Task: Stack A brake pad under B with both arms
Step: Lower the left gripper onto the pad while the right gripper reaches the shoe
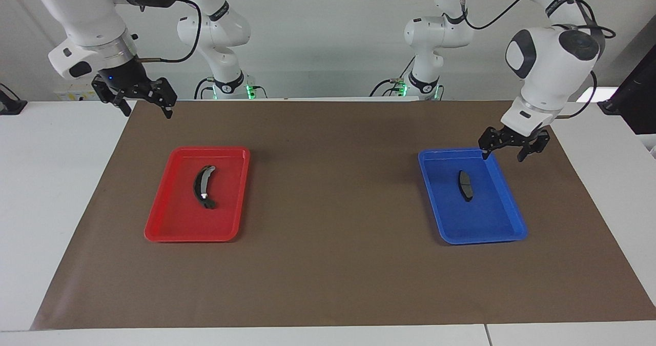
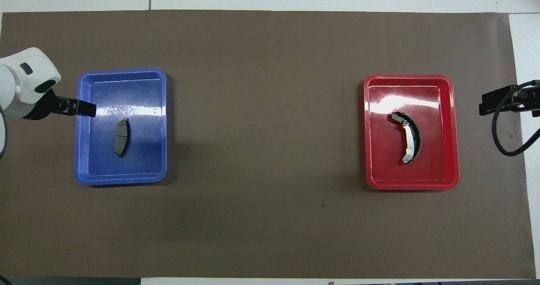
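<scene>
Brown paper mat (image 1: pixel 328 264) covered the table, two trays on it, well apart. Blue tray (image 1: pixel 505 218) sat toward the left arm's end, with the A brake pad (image 1: pixel 465 185) lying flat inside it, short and dark, groove across its middle. Red tray (image 1: pixel 169 223) sat toward the right arm's end, holding B (image 1: pixel 202 186), the long crescent shoe with the silver band, also flat. Left gripper (image 1: pixel 504 152) hung in the air over the blue tray's left edge, fingers spread apart, nothing between them, not touching tray or pad. Right gripper (image 1: pixel 146 107) was raised over the middle of the mat's right end, clear of the red tray, fingers spread too, gripping nothing. Pad and shoe each lay in separate trays, unstacked.
</scene>
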